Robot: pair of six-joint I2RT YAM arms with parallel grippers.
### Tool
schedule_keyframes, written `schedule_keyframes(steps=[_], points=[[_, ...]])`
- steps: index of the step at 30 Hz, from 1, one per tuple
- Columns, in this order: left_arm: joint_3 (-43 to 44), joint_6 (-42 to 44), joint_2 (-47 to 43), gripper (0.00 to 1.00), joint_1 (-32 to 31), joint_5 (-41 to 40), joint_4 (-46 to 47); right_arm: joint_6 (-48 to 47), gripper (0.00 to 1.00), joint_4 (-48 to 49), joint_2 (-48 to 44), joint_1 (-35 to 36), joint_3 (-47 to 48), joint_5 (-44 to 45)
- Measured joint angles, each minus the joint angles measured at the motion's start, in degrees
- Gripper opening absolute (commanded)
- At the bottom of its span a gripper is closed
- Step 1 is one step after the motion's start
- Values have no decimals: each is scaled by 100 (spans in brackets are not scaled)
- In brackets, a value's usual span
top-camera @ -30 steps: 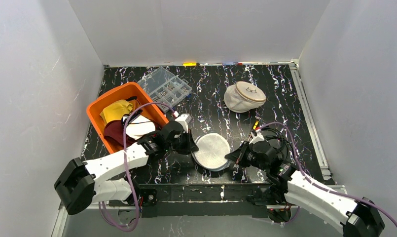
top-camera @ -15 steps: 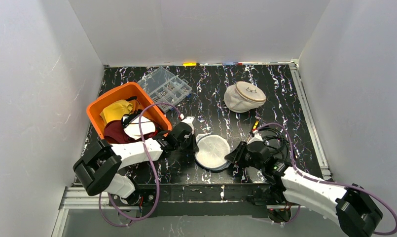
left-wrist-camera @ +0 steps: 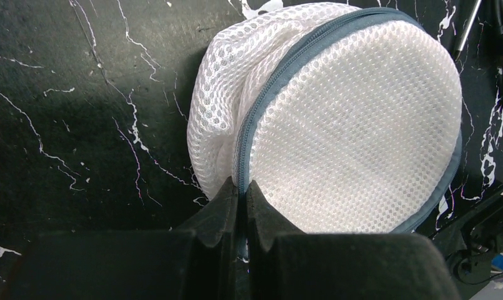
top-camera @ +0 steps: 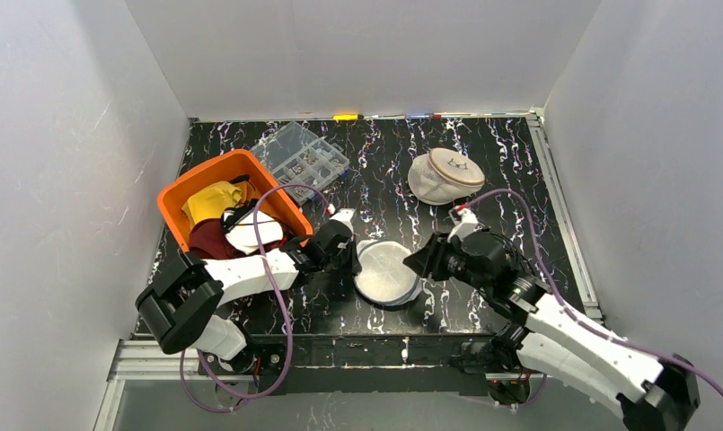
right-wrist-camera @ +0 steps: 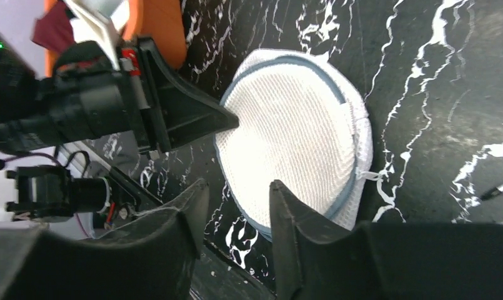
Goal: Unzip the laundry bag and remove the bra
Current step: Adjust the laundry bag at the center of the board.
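A round white mesh laundry bag (top-camera: 386,272) with a grey-blue zipper lies on the black marbled table near the front middle. It also shows in the left wrist view (left-wrist-camera: 348,119) and the right wrist view (right-wrist-camera: 292,134). My left gripper (top-camera: 352,259) is shut on the bag's zipper seam at its left edge, as the left wrist view (left-wrist-camera: 242,187) shows. My right gripper (top-camera: 418,263) is open and empty, raised just right of the bag, as the right wrist view (right-wrist-camera: 236,190) shows. The bra is hidden.
An orange bin (top-camera: 182,193) with clothes stands at the left. A clear compartment box (top-camera: 301,156) lies behind it. A second mesh bag (top-camera: 443,174) sits at the back right. A pen (right-wrist-camera: 500,186) lies beside the bag.
My left gripper moved down and stayed closed on the bag's left edge. My right gripper lifted and drew back up and away from the bag's right side. The bag shifted slightly.
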Motion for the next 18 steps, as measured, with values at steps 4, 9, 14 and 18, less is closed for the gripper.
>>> schedule_keyframes(steps=[4, 9, 14, 18], points=[[55, 15, 13, 0, 2, -39, -2, -219, 40, 527, 1060, 22, 31, -225], [59, 13, 103, 0, 2, -44, 2, -267, 36, 1233, 2098, 31, -129, -66], [79, -17, 221, 0, 7, -31, 37, -149, 37, 1912, 2568, 31, -481, 280], [79, -83, 229, 1, 7, -26, 129, -70, 38, 2306, 3053, 28, -599, 426]])
